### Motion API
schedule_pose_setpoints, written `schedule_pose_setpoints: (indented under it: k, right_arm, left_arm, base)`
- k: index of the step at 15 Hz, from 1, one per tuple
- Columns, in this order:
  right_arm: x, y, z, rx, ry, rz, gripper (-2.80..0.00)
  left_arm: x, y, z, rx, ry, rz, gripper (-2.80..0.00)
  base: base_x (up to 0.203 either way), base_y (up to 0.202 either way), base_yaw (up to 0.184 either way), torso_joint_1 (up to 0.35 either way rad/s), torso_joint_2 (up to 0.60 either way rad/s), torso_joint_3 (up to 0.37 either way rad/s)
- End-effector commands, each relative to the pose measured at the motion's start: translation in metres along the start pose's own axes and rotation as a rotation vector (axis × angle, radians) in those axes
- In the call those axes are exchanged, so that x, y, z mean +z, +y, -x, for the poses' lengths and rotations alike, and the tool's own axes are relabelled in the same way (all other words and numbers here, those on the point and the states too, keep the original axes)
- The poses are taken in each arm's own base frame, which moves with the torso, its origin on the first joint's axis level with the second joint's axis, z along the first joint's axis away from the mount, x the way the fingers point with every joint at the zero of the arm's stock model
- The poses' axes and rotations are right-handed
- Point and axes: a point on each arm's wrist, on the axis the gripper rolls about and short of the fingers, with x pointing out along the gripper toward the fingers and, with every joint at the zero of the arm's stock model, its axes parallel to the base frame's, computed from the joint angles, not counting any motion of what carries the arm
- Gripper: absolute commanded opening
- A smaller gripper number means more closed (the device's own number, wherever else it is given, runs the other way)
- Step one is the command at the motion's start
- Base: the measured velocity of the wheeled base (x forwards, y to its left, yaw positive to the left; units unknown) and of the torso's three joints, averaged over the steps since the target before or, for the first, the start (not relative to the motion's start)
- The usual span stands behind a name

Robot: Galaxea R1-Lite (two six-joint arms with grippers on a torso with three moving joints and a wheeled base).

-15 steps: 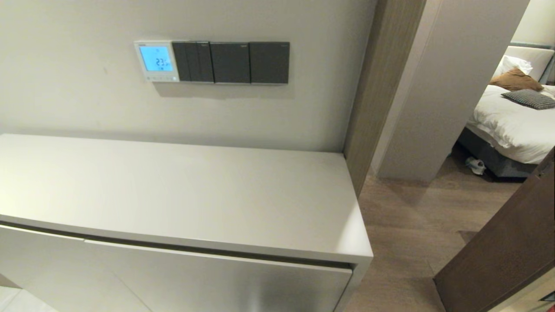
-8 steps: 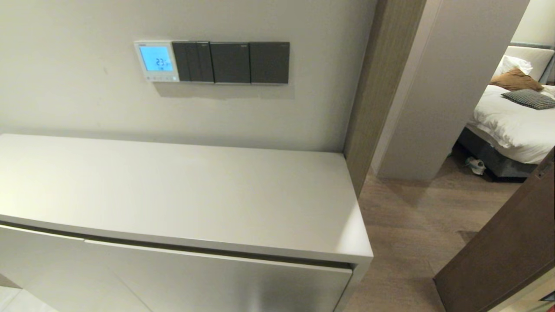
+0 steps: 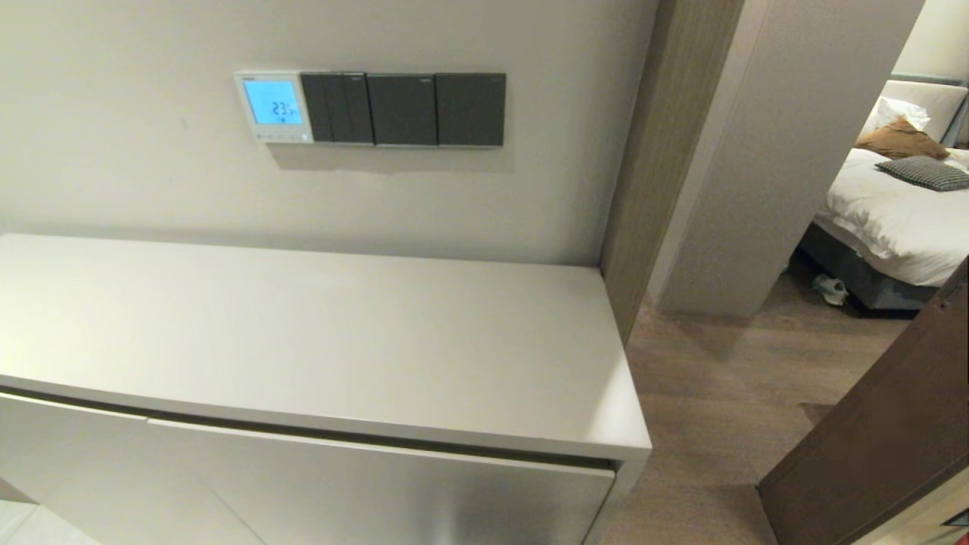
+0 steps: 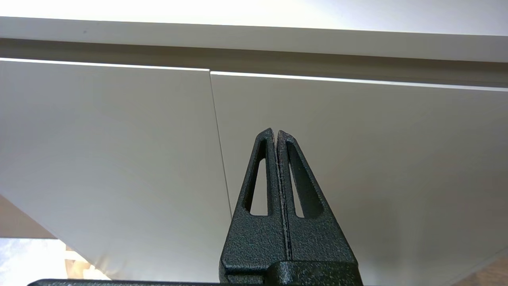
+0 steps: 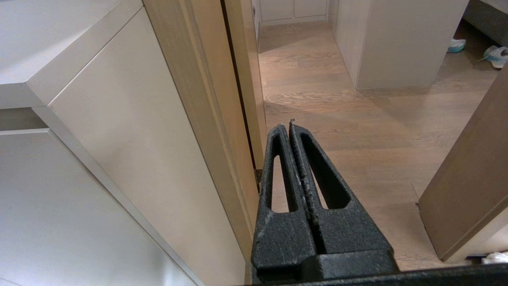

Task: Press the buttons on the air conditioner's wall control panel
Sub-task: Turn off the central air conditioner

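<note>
The white air conditioner control panel (image 3: 273,107) hangs on the wall at the upper left of the head view, its screen glowing light blue with digits. The row of tiny buttons (image 3: 274,136) runs along its lower edge. Neither arm shows in the head view. My left gripper (image 4: 276,133) is shut and empty, low down in front of the cabinet doors (image 4: 119,151). My right gripper (image 5: 286,126) is shut and empty, low beside the cabinet's right end (image 5: 131,131), over the wooden floor.
Three dark grey switch plates (image 3: 403,109) sit right of the panel. A long pale cabinet (image 3: 318,341) stands against the wall below. A wooden door frame (image 3: 658,151) is to its right, then a doorway with a bed (image 3: 893,204) beyond and a brown door (image 3: 886,439).
</note>
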Motion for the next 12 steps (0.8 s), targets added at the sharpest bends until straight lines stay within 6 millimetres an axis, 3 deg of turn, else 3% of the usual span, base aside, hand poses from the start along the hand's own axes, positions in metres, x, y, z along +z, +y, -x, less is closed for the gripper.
schedule_pose_setpoints:
  k: [1,12]
  right_arm:
    - [-0.0004,0.0000,-0.0002,0.001,0.003,0.000,-2.80]
    - [-0.0004,0.0000,-0.0002,0.001,0.003,0.000,-2.80]
  left_arm:
    - [0.0000,0.0000,-0.0001,-0.001,0.002,-0.002,-2.80]
    - [0.0000,0.0000,0.0000,0.001,0.001,-0.003,-2.80]
  base:
    - [0.000,0.000,0.000,0.000,0.00,0.000]
    - [0.000,0.000,0.000,0.000,0.00,0.000]
